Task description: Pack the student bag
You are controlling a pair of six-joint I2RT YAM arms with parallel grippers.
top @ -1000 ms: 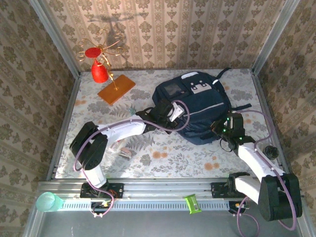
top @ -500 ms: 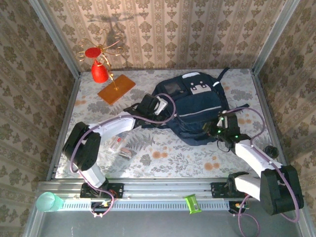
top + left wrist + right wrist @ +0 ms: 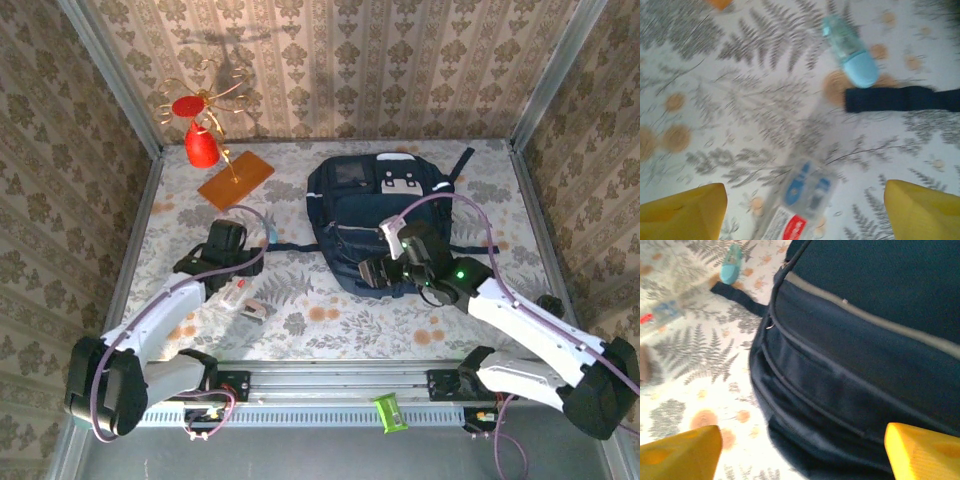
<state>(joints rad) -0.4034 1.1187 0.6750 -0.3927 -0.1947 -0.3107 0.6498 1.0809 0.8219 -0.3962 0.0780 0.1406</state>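
Backpack (image 3: 352,222) lies flat, centre-right on table, toward back wall. Right gripper (image 3: 800,456) at its near edge, jaws apart. Left gripper (image 3: 805,212) above clear packet (image 3: 806,189), jaws apart.

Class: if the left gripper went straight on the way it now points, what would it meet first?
Probably the clear blister pack, which lies just ahead between the open jaws of the left gripper, though depth is unclear.

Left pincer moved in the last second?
Yes. The left pincer pulled left off the student bag and is now nearer the orange board.
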